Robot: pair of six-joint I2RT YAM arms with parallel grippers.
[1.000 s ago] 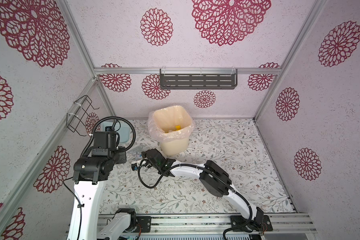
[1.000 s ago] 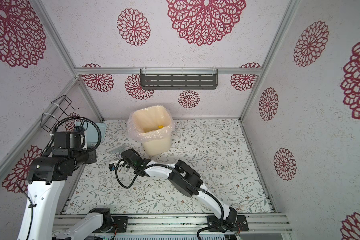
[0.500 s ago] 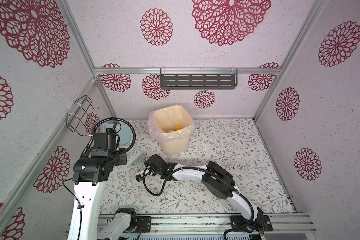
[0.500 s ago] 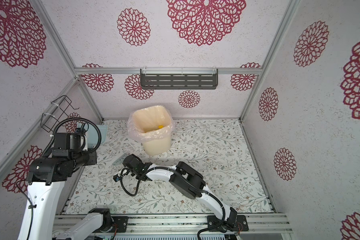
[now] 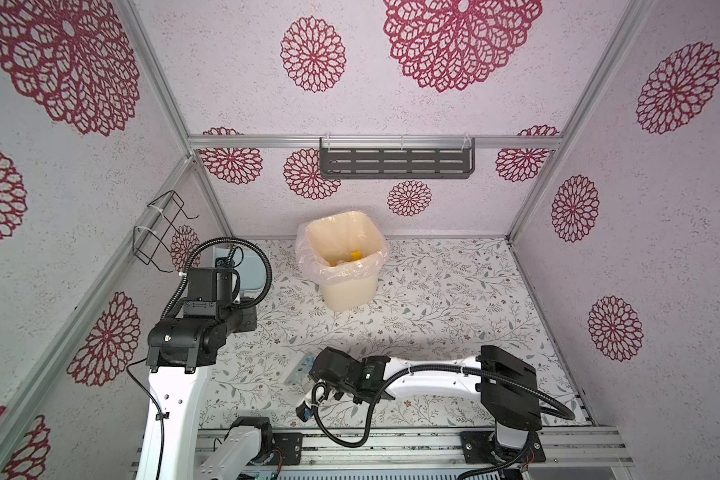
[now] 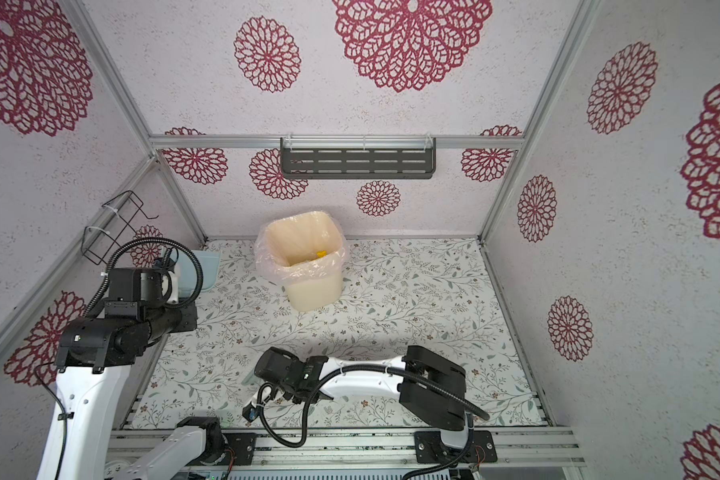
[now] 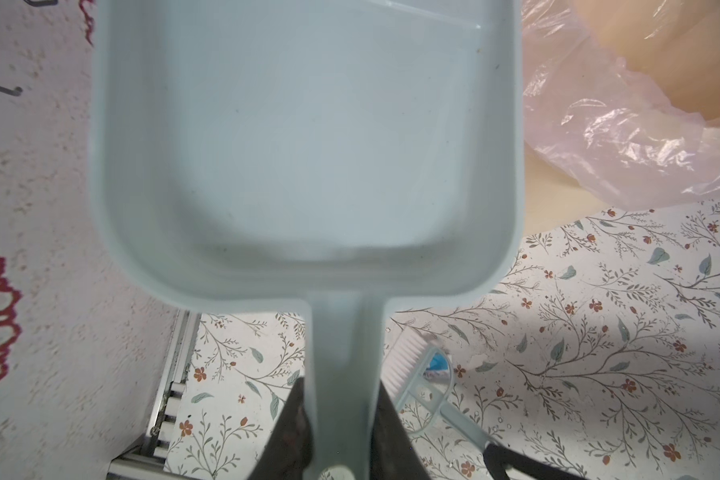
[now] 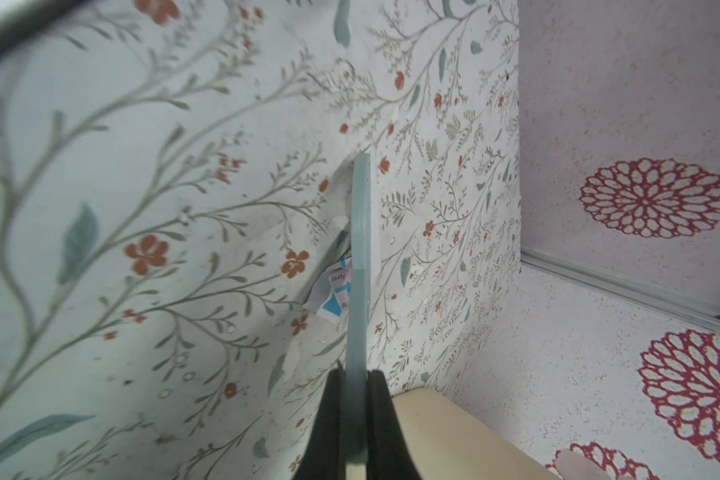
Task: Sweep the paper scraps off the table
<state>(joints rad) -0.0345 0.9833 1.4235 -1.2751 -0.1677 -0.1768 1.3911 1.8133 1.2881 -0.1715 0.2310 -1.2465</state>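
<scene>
My left gripper (image 7: 341, 386) is shut on the handle of a pale blue dustpan (image 7: 308, 145), which it holds at the back left by the wall; the pan (image 5: 252, 266) shows nothing inside. My right gripper (image 8: 357, 374) is shut on the thin handle of the hand brush (image 8: 360, 249). In the left wrist view the brush (image 7: 416, 374) rests with its white bristles on the table (image 5: 433, 299). One of the paper scraps (image 8: 333, 295), white with blue print, lies against the brush head. A yellow scrap (image 5: 355, 254) lies inside the bin.
A cream bin (image 5: 346, 286) with a clear plastic liner stands at the back centre. A wire basket (image 5: 159, 228) hangs on the left wall and a grey shelf (image 5: 395, 164) on the back wall. An aluminium rail (image 5: 391, 440) runs along the front edge.
The right arm has drawn the brush away from the bin toward the table's front edge and slightly right. The left arm and the dustpan have stayed still.
</scene>
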